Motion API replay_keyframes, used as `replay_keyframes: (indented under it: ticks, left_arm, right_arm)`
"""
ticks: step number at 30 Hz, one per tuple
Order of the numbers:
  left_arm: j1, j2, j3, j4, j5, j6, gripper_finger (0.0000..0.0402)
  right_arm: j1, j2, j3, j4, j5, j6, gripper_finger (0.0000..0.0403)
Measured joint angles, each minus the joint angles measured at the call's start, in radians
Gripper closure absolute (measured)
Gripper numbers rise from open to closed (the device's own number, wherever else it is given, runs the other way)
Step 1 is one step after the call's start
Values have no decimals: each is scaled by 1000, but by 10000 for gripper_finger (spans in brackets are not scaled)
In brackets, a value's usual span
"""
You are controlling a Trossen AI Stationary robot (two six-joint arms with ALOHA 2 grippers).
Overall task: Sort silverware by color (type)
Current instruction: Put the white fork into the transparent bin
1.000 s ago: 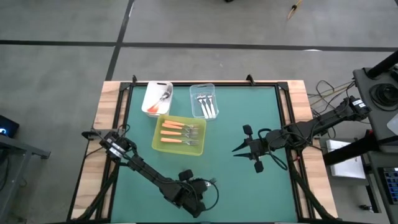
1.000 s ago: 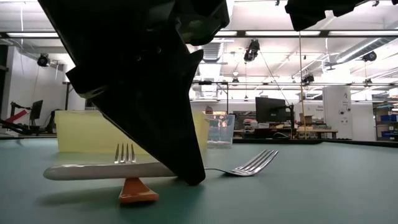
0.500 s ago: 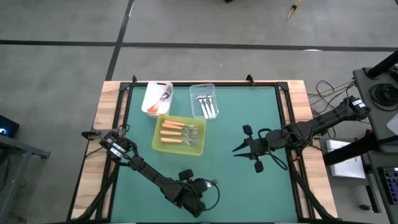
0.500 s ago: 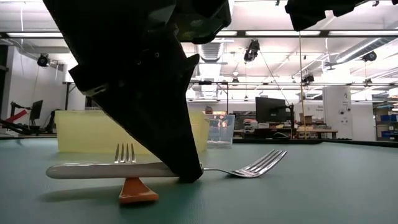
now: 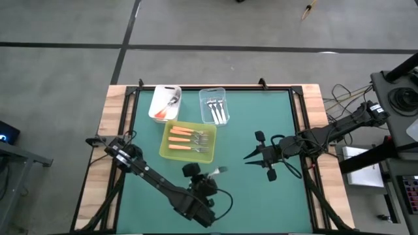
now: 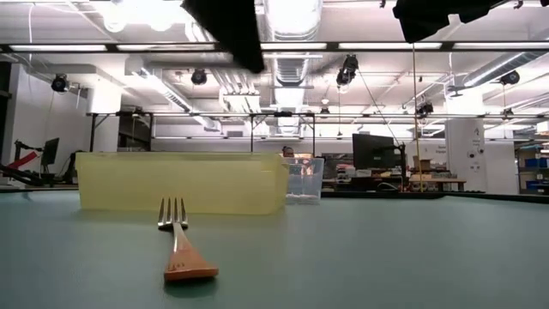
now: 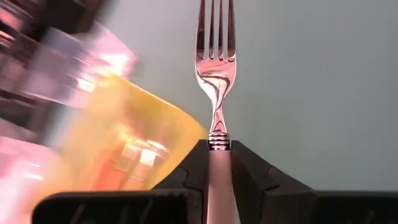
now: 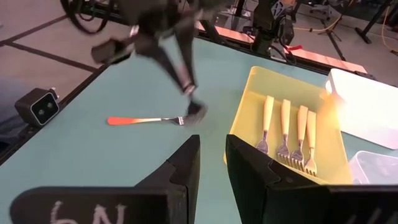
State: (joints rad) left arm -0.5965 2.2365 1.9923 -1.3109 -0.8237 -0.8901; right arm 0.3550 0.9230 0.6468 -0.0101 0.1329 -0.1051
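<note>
The left gripper (image 5: 208, 176) hangs above the green bench (image 5: 274, 117), just in front of the shallow yellow-green plastic tray (image 5: 206, 156), its jaws clenched on the white handle of a silver-headed fork (image 7: 215, 68). An orange-handled fork (image 6: 178, 249) lies on the bench near the tray. The right gripper (image 5: 250, 156) waits off to the tray's side, jaws slightly parted, grasping nothing.

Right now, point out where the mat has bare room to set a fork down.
Widest bare patch: far right, between the clear tub, the right gripper and the mat edge. The near right corner is bare too. Crowded: far left around the white tub and yellow-green tray, and near centre, where the left gripper holds a fork.
</note>
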Motion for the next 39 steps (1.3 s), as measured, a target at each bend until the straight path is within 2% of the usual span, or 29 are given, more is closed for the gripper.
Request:
replay_keyframes:
  ticks: [5,9,13,16,20,24,28,34,39]
  left_arm:
    - [18,-2,139,-150,-159,92,374]
    - [57,-4,251,-259,-217,225,374]
    - [103,-16,323,-260,-278,399,374]
    - [145,-44,335,-261,-294,477,374]
    - [196,-86,310,-260,-295,505,374]
    - [220,-161,194,-258,-294,510,374]
    - [229,-284,-1,-186,-276,468,374]
    - [244,-489,-328,151,-275,457,374]
    - [253,-566,-536,389,-350,463,374]
  right_arm:
    - [0,2,0,0,0,12,335]
    - [0,3,0,0,0,14,335]
    - [0,3,0,0,0,16,335]
    - [0,9,0,0,2,16,335]
    - [-2,25,0,0,9,20,335]
    - [-3,45,0,0,29,29,335]
    - [-5,62,0,0,47,29,335]
    - [-5,78,-1,-1,126,38,335]
    - [-21,82,-2,8,218,82,335]
